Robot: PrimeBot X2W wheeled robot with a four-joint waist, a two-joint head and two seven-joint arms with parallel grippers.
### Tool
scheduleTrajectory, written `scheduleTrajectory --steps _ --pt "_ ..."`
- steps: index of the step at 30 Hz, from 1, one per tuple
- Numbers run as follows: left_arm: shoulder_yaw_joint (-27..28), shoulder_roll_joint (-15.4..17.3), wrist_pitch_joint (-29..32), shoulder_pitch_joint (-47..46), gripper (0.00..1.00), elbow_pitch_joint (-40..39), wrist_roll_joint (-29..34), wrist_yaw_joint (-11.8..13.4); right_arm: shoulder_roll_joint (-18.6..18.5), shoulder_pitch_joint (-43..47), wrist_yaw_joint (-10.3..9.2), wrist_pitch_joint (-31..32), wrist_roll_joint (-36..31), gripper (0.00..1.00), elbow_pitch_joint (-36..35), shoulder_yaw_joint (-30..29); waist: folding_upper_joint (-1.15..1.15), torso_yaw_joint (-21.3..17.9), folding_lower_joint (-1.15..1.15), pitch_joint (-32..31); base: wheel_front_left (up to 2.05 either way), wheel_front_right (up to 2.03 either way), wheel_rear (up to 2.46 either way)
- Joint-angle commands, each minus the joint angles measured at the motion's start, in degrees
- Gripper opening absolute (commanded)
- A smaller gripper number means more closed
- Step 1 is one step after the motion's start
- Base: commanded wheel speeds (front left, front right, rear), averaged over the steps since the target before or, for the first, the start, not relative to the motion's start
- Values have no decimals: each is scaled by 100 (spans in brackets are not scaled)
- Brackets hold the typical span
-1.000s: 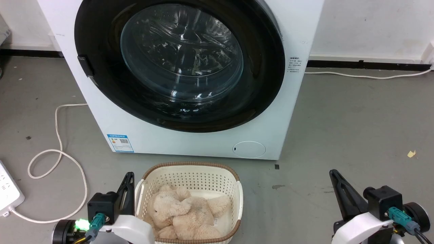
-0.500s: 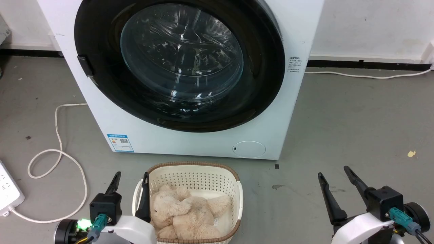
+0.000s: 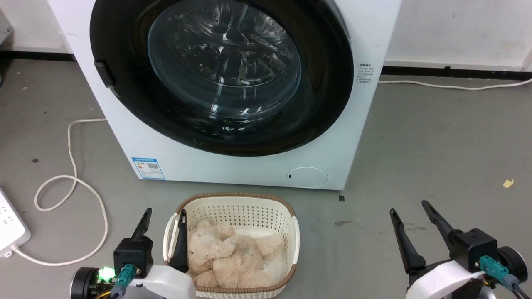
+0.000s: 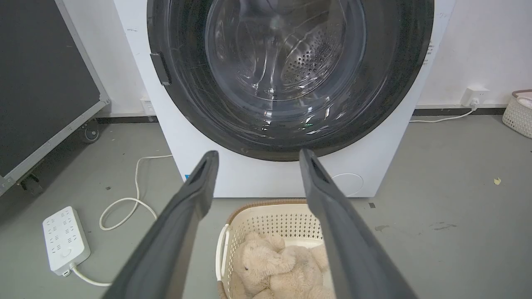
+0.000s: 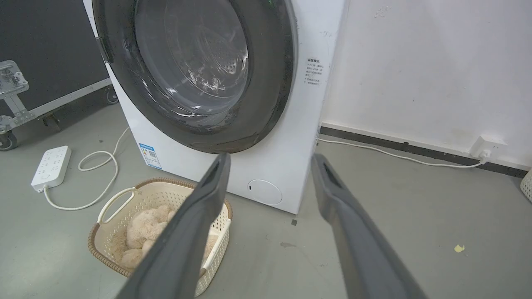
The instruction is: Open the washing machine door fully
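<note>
head view: the washing machine door (image 3: 222,70) is occupying the 12 o'clock area, lying shut and flush against the front of the white washing machine (image 3: 129,141). its dark latch (image 3: 104,74) is sitting at the door's 9 o'clock edge. a small oval panel (image 3: 307,177) is showing at the door's 5 o'clock, low on the machine front.

the left gripper (image 3: 165,213) is resting at 7 o'clock, its 2 fingers standing spread apart and holding nothing; 1 finger is overlapping the left rim of the basket (image 3: 235,195). the right gripper (image 3: 408,207) is resting at 5 o'clock, fingers likewise spread wide and empty, over the grey floor (image 3: 436,137). both grippers are sitting well apart from the door.

the basket is standing at 6 o'clock, just in front of the machine, with a beige plush toy (image 3: 228,255) lying inside. a white power strip (image 3: 10,224) is lying at 8 o'clock, its cable (image 3: 70,187) looping across the floor.

wrist views: the door is showing beyond each pair of parted fingers, at 12 o'clock in the left view and 11 o'clock in the right, untouched.
</note>
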Motion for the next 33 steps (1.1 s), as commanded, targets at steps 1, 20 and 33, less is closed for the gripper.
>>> scheduleTrajectory --steps 1,20,33 --pt "-37 1 -67 -46 100 -31 -44 43 -22 -67 -1 -40 25 100 -38 -1 0 14 0 45 0 0 0" --pt "-226 1 -294 -403 100 -251 -91 160 -601 -1118 -2 135 324 100 -303 21 0 213 0 779 0 0 0" --pt "-366 1 -450 -643 100 -370 -172 276 -645 -2214 -3 471 1112 0 32 -234 0 368 0 1228 0 0 0"
